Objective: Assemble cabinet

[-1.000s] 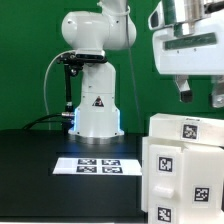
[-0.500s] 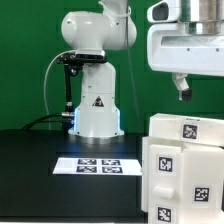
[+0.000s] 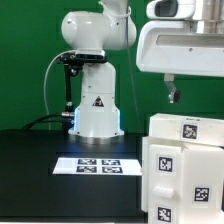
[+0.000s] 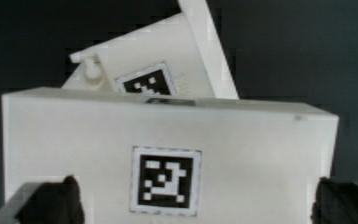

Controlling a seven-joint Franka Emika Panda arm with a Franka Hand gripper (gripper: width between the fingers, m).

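Cabinet (image 3: 186,168) at lower right of the exterior frame: white box, standing on black table (image 3: 40,165), cut off by right and bottom frame edges. Several black-and-white square tags on its faces: one on the top surface, more on the front and side. Stepped outline, upper block set back above a lower one.

Wrist view: same cabinet (image 4: 158,150) filling most of the frame, broad white face with one square tag low at centre. Behind it, a flat white panel (image 4: 149,60) tilted, leaning at an angle, bearing its own tag and a small round knob near its edge. Whether panel touches the box or only stands behind it: cannot tell.

Gripper (image 4: 201,200) above the cabinet, jaws spread wide, nothing between them. Two dark fingertips (image 4: 48,203) at the lower corners of the wrist frame, one on each side of the box face, well apart. In the exterior view, gripper body at upper right, one dark finger (image 3: 171,92) hanging below it, clear of the cabinet top.

Marker board (image 3: 99,164) flat on the table at lower centre, left of the cabinet, four tags showing. Robot base (image 3: 95,100) behind it, centre frame, against green backdrop (image 3: 25,60).
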